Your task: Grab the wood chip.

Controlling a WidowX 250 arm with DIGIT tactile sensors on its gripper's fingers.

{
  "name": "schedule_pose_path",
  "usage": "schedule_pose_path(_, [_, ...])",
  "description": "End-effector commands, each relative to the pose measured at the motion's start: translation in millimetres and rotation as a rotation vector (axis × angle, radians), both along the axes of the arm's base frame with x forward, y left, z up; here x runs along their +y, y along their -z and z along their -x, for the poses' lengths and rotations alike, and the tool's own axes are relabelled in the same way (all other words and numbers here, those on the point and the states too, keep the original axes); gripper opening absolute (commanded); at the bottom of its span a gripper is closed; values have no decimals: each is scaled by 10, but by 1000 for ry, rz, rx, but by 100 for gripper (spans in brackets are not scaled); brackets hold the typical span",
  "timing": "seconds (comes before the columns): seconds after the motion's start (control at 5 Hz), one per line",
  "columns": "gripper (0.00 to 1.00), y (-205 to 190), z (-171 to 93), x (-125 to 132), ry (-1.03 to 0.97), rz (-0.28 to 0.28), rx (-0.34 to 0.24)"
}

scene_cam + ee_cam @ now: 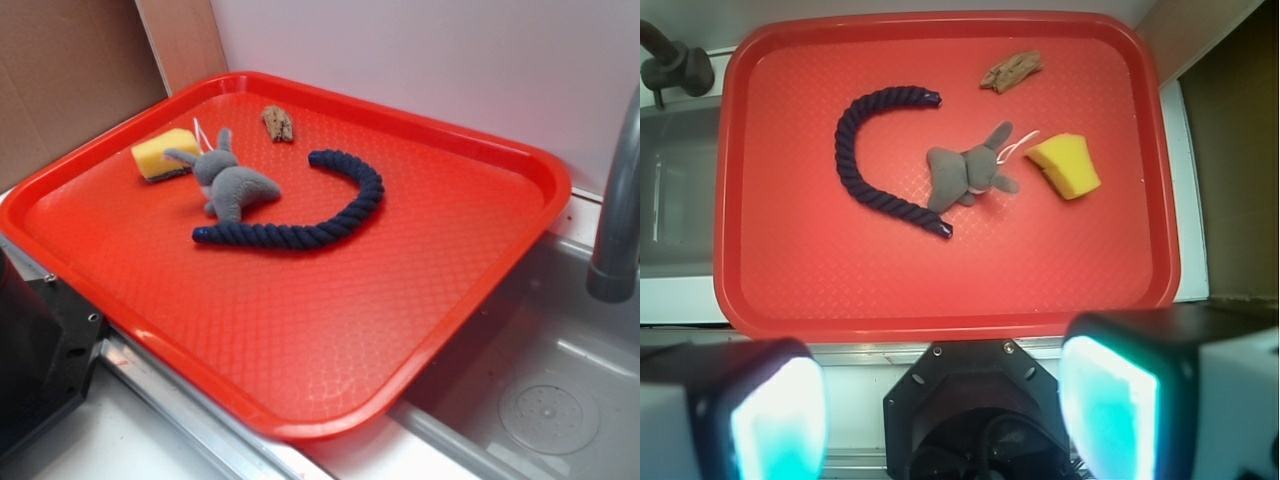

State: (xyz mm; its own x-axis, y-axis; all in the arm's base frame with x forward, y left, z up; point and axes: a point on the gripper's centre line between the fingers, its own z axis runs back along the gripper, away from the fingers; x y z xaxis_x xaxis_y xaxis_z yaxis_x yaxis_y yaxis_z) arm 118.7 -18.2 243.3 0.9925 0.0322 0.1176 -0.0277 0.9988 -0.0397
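Note:
The wood chip [278,124] [1011,71] is a small rough brown piece lying flat near the far edge of the red tray [330,330] [940,290]. My gripper [940,410] stands open high above the robot base, outside the tray's near edge, with nothing between its glowing pads [1110,405]. The chip lies far from the fingers, past a grey plush toy [232,184] [965,175]. In the exterior view the gripper is out of frame.
A dark blue rope [320,215] [865,160] curves across the tray's middle. A yellow sponge block [165,153] [1066,165] lies beside the plush. A grey sink [550,380] with a faucet [618,210] [670,65] borders the tray. Cardboard [70,70] stands behind.

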Motion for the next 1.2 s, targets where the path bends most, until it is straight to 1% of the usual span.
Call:
schedule_pose_path(0.0, [100, 0, 0, 0, 0, 0, 0])
schedule_pose_path(0.2, [100, 36, -80, 34, -215, 47, -51])
schedule_pose_path(0.4, [100, 97, -276, 119, -402, 86, -54])
schedule_pose_path(0.6, [100, 192, -556, 254, -604, 84, -98])
schedule_pose_path(0.8, [100, 361, -879, 366, -671, 79, -118])
schedule_pose_path(1.0, [100, 540, -1152, 509, -773, 72, -171])
